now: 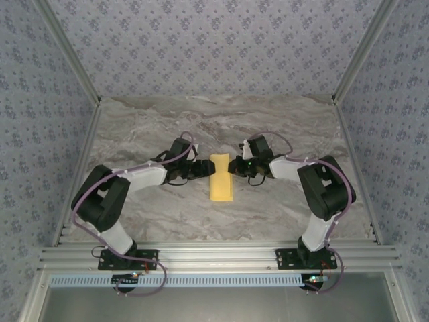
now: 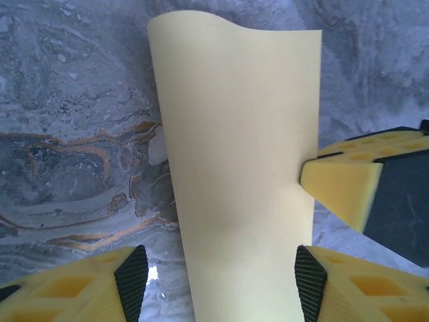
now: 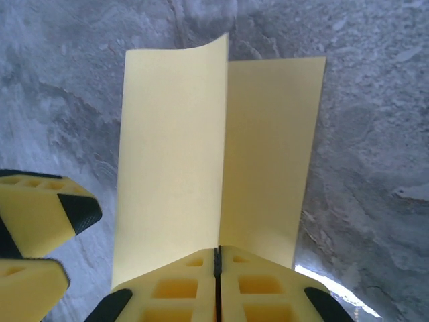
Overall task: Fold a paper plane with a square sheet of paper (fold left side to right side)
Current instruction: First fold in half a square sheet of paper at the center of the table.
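Note:
The square sheet of paper [image 1: 221, 182] is mustard yellow and lies doubled over into a narrow strip in the middle of the marble table. In the left wrist view the paper [image 2: 234, 154] curls up at its far edge. My left gripper [image 2: 221, 278] is open, with its black pads on either side of the strip and not touching it. My right gripper [image 3: 216, 258] is shut, and the edge of the paper's [image 3: 174, 154] raised flap runs into the seam between its jaws. From above, the left gripper [image 1: 201, 168] and right gripper [image 1: 232, 166] face each other across the strip.
The marble table [image 1: 147, 134] is bordered by metal rails, with patterned walls on three sides. The right gripper's yellow fingertip [image 2: 338, 188] touches the paper's right edge in the left wrist view. The left gripper's fingers [image 3: 40, 221] show at lower left in the right wrist view.

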Available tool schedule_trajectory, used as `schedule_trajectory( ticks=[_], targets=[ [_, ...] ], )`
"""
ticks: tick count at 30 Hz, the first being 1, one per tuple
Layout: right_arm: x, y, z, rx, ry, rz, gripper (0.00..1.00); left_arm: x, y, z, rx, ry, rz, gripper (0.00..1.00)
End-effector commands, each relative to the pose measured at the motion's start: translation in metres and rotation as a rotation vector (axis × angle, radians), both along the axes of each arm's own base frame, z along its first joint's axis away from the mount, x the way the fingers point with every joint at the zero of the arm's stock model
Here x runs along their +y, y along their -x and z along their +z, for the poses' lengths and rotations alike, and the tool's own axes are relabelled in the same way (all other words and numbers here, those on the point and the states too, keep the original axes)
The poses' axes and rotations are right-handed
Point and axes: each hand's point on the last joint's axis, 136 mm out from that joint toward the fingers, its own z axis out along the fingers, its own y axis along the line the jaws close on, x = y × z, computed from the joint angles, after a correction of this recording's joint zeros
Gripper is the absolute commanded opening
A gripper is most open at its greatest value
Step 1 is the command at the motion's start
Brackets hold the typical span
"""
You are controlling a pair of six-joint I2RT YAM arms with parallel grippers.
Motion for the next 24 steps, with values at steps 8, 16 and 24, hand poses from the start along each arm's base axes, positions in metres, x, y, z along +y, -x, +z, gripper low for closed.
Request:
schedule_trajectory(
  ticks=[8,16,24],
  targets=[
    [-0.007,-0.005,-0.008,-0.004,0.075,0.005,0.08,-0.014,-0.002,-0.020,0.044,-0.079,-0.011,0.57],
    [-0.015,-0.010,0.011,-0.080,0.083,-0.010,0.31,-0.016,0.004,-0.038,0.081,-0.157,-0.028,0.50],
    [-0.057,0.002,0.018,-0.129,0.248,-0.057,0.50,-0.015,0.004,-0.044,0.093,-0.188,-0.028,0.51]
  ],
)
